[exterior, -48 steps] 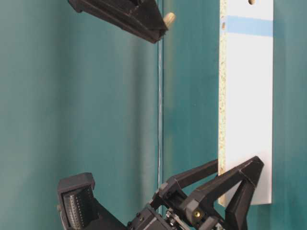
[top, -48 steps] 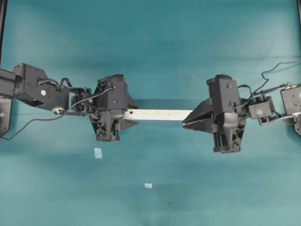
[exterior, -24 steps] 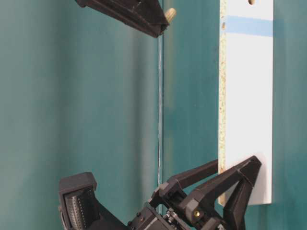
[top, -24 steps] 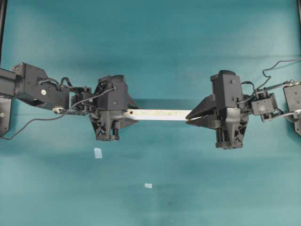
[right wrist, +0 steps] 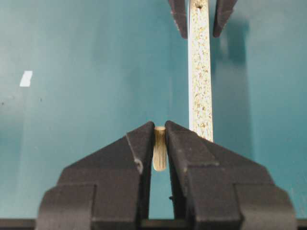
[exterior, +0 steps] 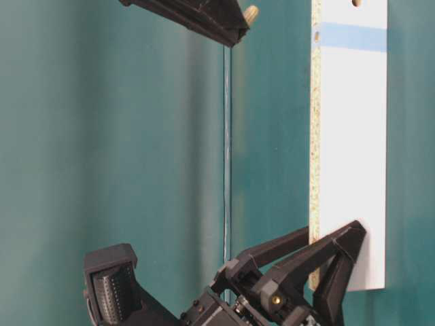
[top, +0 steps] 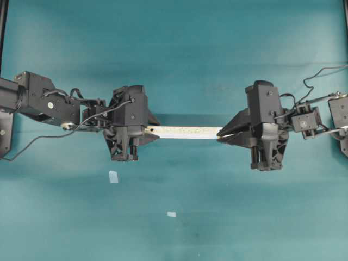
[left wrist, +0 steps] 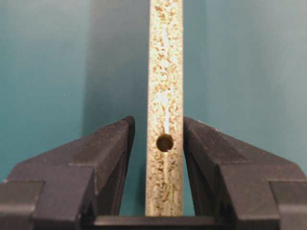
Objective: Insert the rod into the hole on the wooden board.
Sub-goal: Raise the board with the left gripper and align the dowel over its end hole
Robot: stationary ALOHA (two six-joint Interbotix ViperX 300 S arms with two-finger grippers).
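While the rod (right wrist: pixel 159 154) sits pinched in right jaws, left jaws half-spread, flanking the wooden board (left wrist: pixel 165 96).

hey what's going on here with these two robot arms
The left gripper straddles one end of the wooden board, its jaws close on either side of the strip standing on edge. The right gripper pinches the rod near the board's other end. The rod is not yet in any hole.
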